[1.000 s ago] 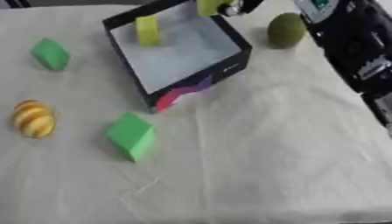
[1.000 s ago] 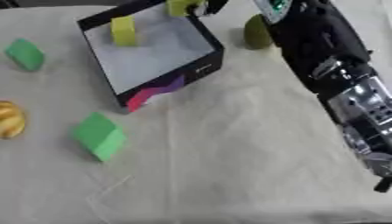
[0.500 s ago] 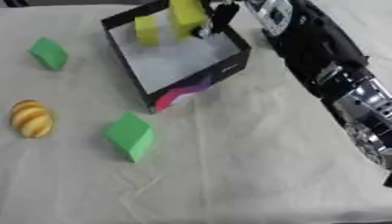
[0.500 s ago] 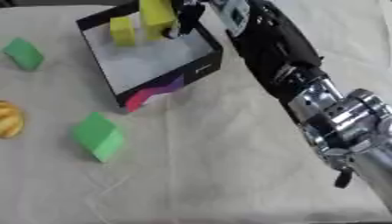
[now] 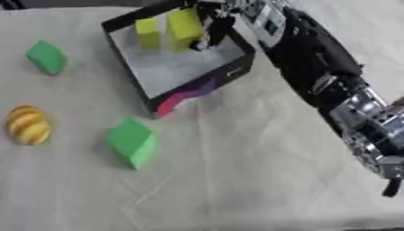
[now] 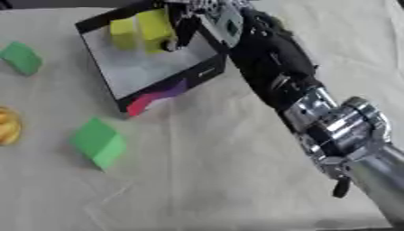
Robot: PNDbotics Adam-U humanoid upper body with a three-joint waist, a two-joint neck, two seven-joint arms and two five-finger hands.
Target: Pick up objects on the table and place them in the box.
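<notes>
Cloth-covered table (image 5: 236, 180); right hand (image 5: 211, 31) over box (image 5: 201, 81).

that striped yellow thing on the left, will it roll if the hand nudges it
Probably. The striped yellow thing looks rounded and egg-like, with no flat face showing, so a nudge may roll or wobble it. The wrinkled cloth could slow it. Its curved sides may slip from fingers, unlike the flat-faced green block.

A black open-topped box (image 5: 236, 67) with a pale floor sits askew at the far side of the worktop, holding two upright yellow-green blocks (image 5: 147, 32) (image 5: 184, 25), while outside it lie a green block (image 5: 46, 57), a green cube (image 5: 132, 141) and a yellow-orange striped fruit (image 5: 28, 125).
</notes>
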